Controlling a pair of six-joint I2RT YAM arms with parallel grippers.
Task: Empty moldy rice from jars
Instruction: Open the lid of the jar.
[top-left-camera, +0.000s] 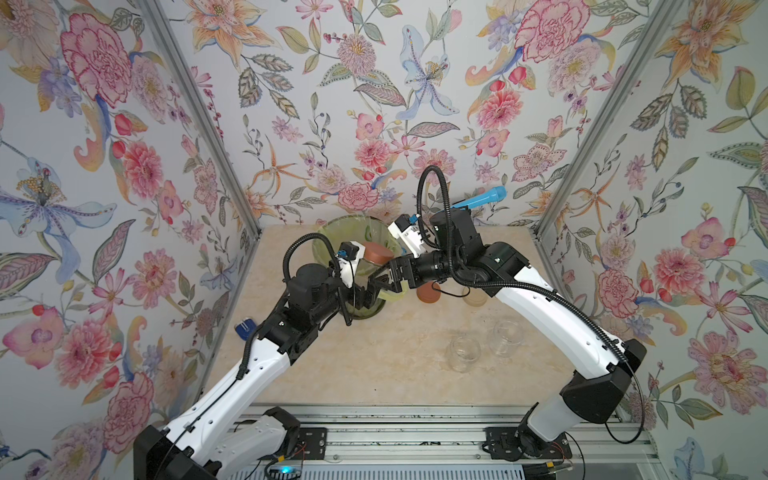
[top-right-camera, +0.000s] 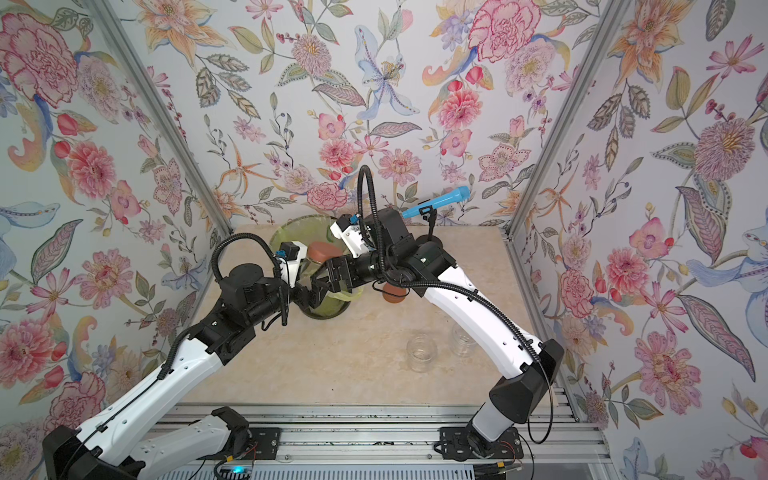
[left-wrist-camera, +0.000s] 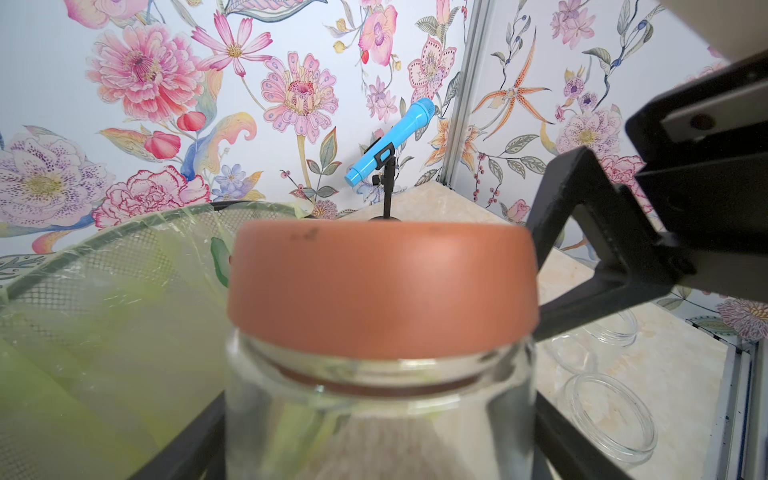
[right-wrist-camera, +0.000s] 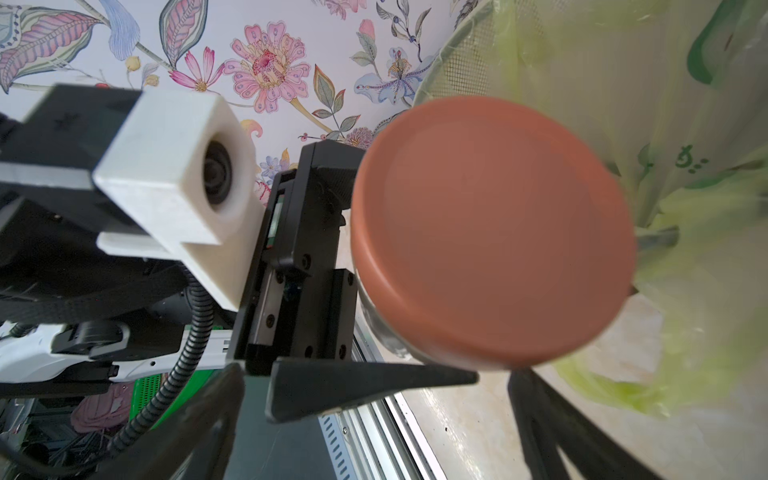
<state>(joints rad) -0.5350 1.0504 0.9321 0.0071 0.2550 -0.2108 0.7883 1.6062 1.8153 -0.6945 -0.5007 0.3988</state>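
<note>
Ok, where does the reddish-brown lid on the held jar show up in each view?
In a top view: reddish-brown lid at centre, overlapping the bin.
In a top view: left of centre.
Left wrist: mid-frame, on the jar.
Right wrist: right of centre, face-on.
Shared landmark: the bin's yellow-green bag.

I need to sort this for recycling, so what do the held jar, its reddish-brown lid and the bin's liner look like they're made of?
Jar: clear glass or hard plastic, glossy; transparent with rim highlights.
Lid: matte plastic or silicone probably; smooth, dull, uniform colour.
Liner: thin plastic film; translucent yellow-green, wrinkled, shiny.
</note>
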